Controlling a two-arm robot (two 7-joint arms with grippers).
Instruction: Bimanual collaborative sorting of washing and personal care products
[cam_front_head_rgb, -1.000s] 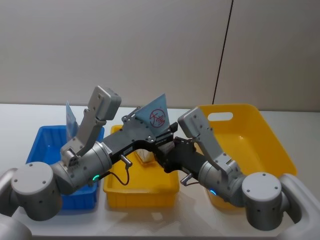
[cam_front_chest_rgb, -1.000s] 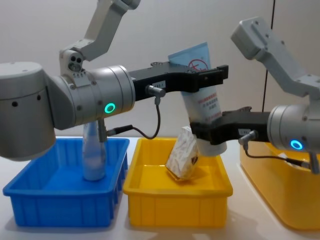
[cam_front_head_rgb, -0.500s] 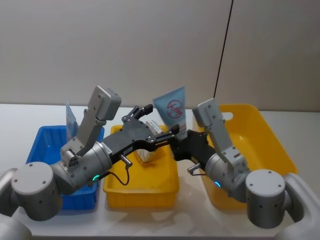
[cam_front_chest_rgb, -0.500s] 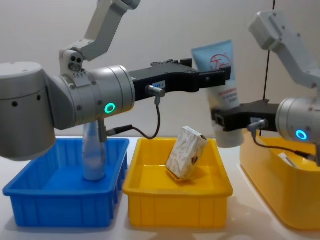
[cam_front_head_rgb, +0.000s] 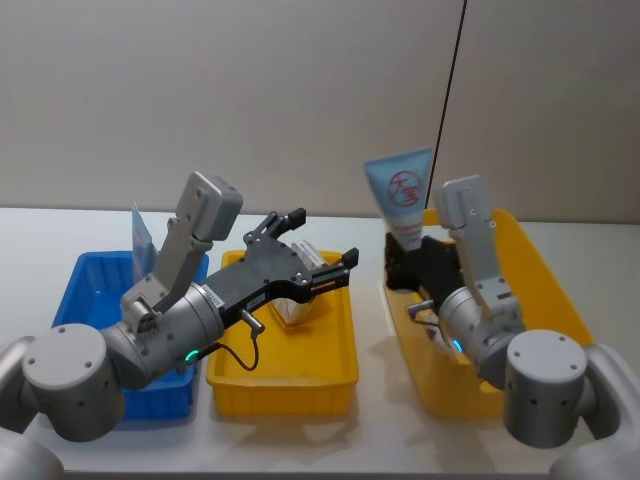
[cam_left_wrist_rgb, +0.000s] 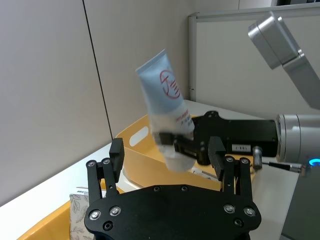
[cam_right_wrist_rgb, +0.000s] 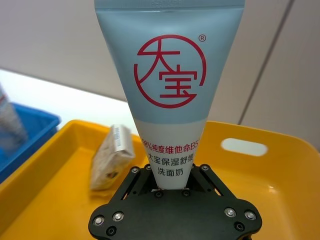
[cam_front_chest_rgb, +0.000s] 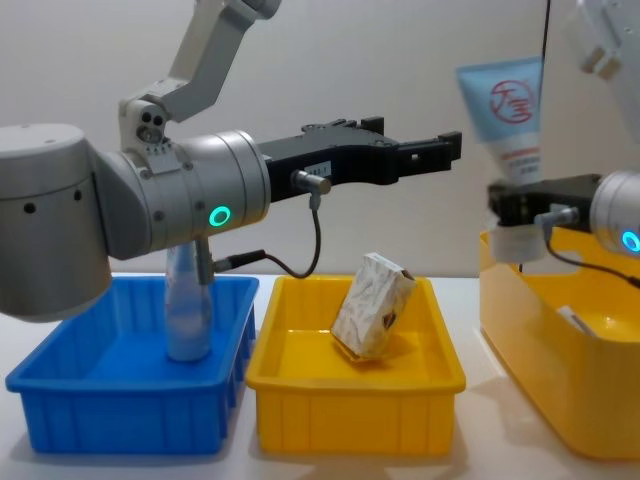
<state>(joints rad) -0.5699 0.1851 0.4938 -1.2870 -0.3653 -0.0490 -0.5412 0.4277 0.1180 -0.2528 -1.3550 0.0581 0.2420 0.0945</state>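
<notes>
Above the large yellow bin (cam_front_head_rgb: 520, 250) in the head view, the right tool (cam_front_head_rgb: 412, 268) clamps the light-blue tube (cam_front_head_rgb: 402, 192), crimped end up. The left tool (cam_front_head_rgb: 325, 245) hangs with fingers spread wide and empty over the small yellow bin (cam_front_head_rgb: 285, 385).

Chest view: a patterned pack (cam_front_chest_rgb: 372, 305) leans tilted inside the small yellow bin; a translucent bottle (cam_front_chest_rgb: 187, 310) stands upright in the blue bin (cam_front_chest_rgb: 120, 415) on the desk (cam_front_chest_rgb: 470, 450).

Left wrist view: both fingers (cam_left_wrist_rgb: 116, 152) stand well apart.

Right wrist view: the tube sits upright in the tool.
</notes>
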